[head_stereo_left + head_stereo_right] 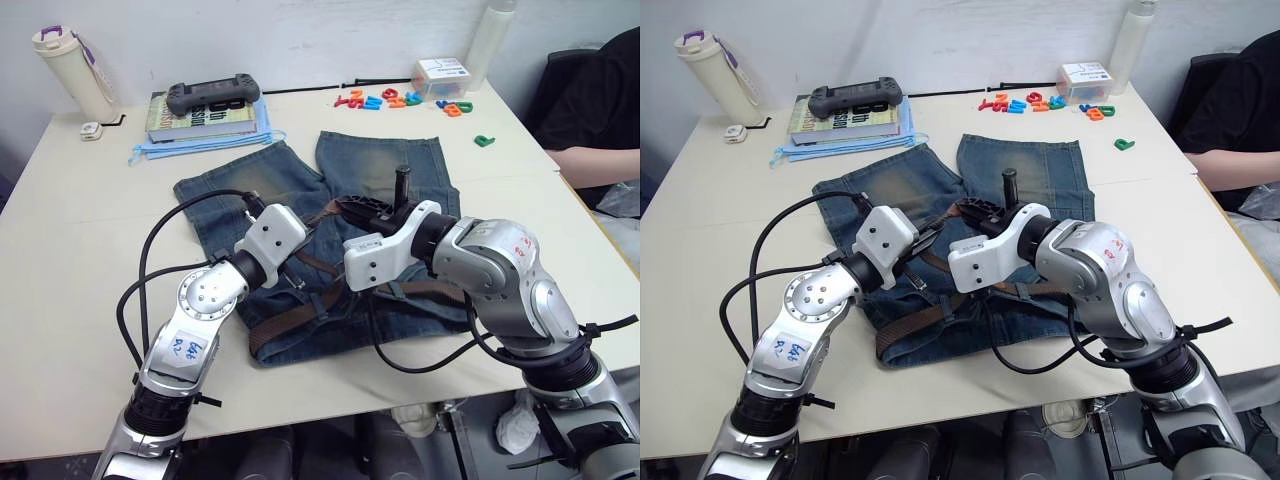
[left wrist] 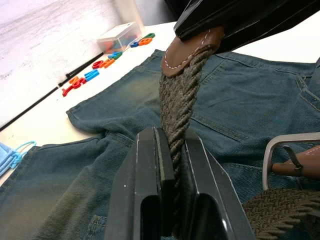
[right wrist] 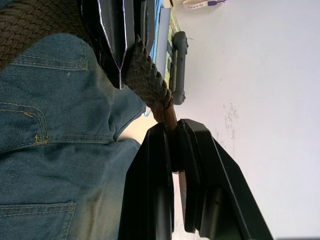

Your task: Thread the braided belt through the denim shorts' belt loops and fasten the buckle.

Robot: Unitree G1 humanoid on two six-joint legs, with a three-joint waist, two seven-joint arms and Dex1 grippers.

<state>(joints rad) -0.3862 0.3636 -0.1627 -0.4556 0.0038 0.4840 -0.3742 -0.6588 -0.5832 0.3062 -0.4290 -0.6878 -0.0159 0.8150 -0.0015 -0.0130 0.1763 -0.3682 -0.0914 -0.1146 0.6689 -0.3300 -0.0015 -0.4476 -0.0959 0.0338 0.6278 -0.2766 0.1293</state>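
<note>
The left hand [image 2: 172,200] is pinching the braided belt [image 2: 179,107] just below its tan leather tip, and the right hand [image 3: 172,170] is clamped on that tip, the two meeting at the centre of the frame above the denim shorts [image 1: 390,170] spread on the table [image 1: 80,220]. The buckle [image 2: 292,152] lies free on the denim. Some belt runs along the waistband at lower centre; whether it passes any loops cannot be told. Fastening looks undone.

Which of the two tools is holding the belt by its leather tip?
The right tool: it pinches the braided belt's tan leather tip, while the left tool clamps the woven part lower down.
</note>
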